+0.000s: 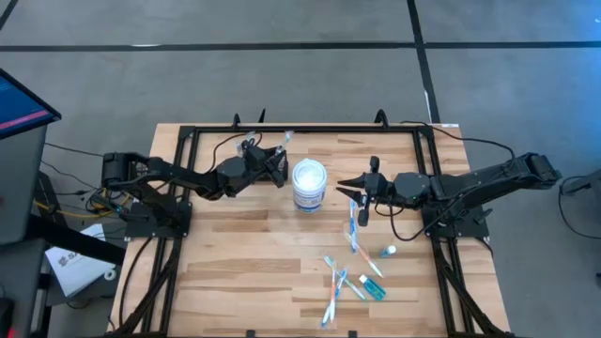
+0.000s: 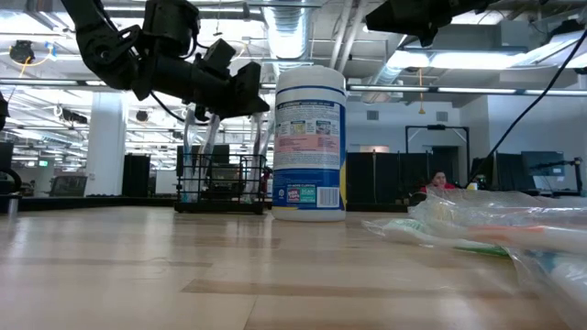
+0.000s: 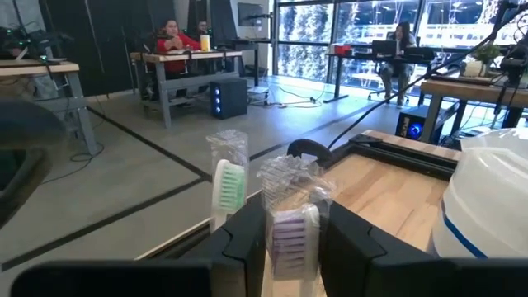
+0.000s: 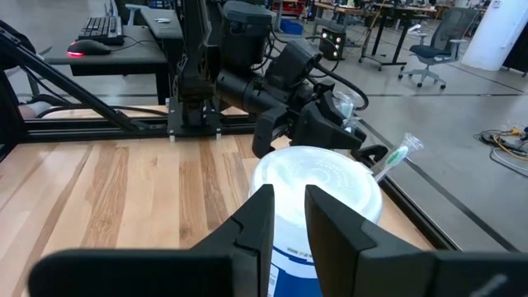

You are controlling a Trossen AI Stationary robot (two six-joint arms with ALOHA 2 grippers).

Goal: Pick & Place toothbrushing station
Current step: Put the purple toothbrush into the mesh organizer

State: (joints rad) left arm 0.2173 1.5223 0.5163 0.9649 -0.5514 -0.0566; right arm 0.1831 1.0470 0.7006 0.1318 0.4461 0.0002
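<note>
The toothbrushing station, a small black wire rack (image 2: 220, 183), stands on the table just left of the white lidded tub (image 1: 309, 184). Wrapped toothbrushes stand upright in it; one has a green head (image 3: 228, 186). My left gripper (image 1: 280, 165) reaches level over the rack beside the tub, shut on a wrapped toothbrush with purple bristles (image 3: 289, 235). My right gripper (image 1: 361, 191) hovers high on the tub's other side, pointing at it. Its fingers (image 4: 262, 216) stand a narrow gap apart with nothing between them. My left gripper pinches the head end (image 3: 290, 216) of the wrapped purple-bristled toothbrush between its two fingers, coming in level and lying across the brush. The brush hangs upright below the fingertips (image 2: 260, 137). Its lower end reaches down to the rack's right end; whether it rests there I cannot tell.
The white tub (image 2: 310, 137) stands close to the rack's right side, between the two grippers. Several loose wrapped toothbrushes and small tubes (image 1: 349, 280) lie near the table's front right. One brush (image 1: 354, 225) lies below my right gripper. A black frame (image 1: 300, 126) rims the table.
</note>
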